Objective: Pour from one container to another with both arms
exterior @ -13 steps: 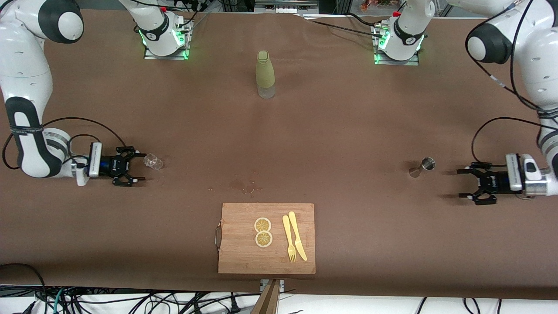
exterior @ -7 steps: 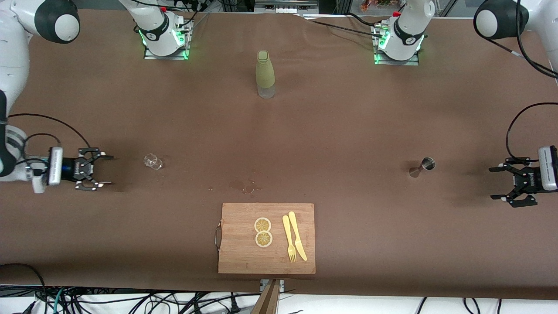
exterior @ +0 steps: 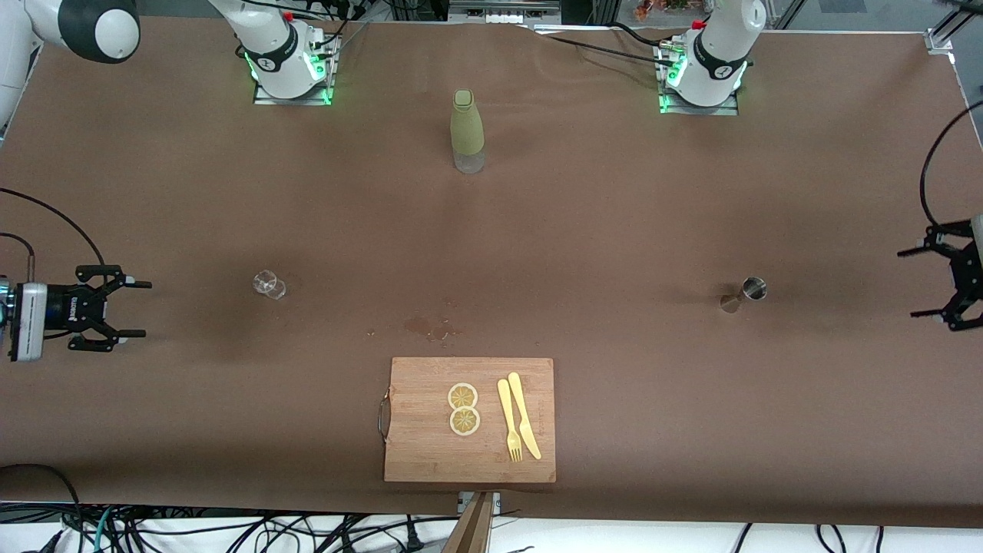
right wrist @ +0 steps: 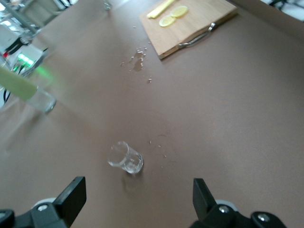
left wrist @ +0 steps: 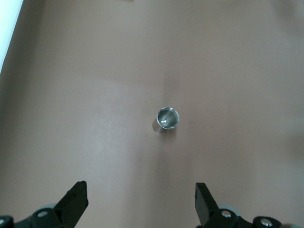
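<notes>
In the front view the right hand point(exterior: 129, 309) hangs over the right arm's end of the brown table point(exterior: 614, 230), fingers spread and empty, well apart from the small clear glass point(exterior: 269, 284) standing upright on the cloth. The left hand point(exterior: 931, 283) hangs at the left arm's end, fingers likewise spread and holding nothing, well apart from the metal jigger point(exterior: 753, 289), which stands upright. Between the two bases stands a green bottle point(exterior: 467, 131) with a clear bottom. Nearer the camera lies a wooden cutting board point(exterior: 470, 418) carrying two lemon slices point(exterior: 463, 408), a yellow fork point(exterior: 509, 420) and a yellow knife point(exterior: 524, 415); a few wet spots point(exterior: 430, 326) mark the cloth just above the board. In the left wrist view the jigger point(left wrist: 167, 118) shows its open mouth, alone on the cloth, ahead of the two parted fingers point(left wrist: 71, 204). In the right wrist view the glass point(right wrist: 125, 157) stands ahead of the parted fingers point(right wrist: 70, 197), with droplets beside it; the board point(right wrist: 190, 21), the spill point(right wrist: 137, 61) and the bottle point(right wrist: 28, 90) show farther off.
</notes>
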Tool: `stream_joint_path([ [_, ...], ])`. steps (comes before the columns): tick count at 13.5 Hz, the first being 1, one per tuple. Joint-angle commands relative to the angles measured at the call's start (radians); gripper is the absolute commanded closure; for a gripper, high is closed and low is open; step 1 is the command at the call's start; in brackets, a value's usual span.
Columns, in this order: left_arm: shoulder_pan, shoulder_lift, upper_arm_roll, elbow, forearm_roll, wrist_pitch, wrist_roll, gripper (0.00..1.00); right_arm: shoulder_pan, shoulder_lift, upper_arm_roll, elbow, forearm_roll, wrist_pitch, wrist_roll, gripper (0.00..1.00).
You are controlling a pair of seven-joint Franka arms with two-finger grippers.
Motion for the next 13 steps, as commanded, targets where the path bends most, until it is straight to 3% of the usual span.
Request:
stream_joint_path([
  [1, -0.089, -0.182, -0.002, -0.141, 0.146, 0.038, -0.344, 0.0, 0.068, -0.057, -0.002, 0.034, -0.075, -0.011, 0.236, 0.0],
  [4, -0.167, -0.279, -0.002, -0.195, 0.259, 0.04, -0.714, 0.0, 0.172, -0.138, -0.002, 0.036, -0.221, -0.004, 0.522, 0.0],
  [9, -0.227, -0.357, -0.004, -0.258, 0.275, 0.052, -1.214, 0.0, 0.344, -0.314, 0.001, 0.007, -0.495, -0.022, 1.028, 0.0],
  [11, -0.253, -0.379, -0.006, -0.264, 0.299, 0.048, -1.359, 0.0, 0.378, -0.425, 0.005, -0.099, -0.566, -0.04, 1.204, 0.0],
  [13, -0.256, -0.382, -0.013, -0.264, 0.3, 0.049, -1.385, 0.0, 0.39, -0.54, 0.011, -0.231, -0.595, -0.04, 1.373, 0.0],
])
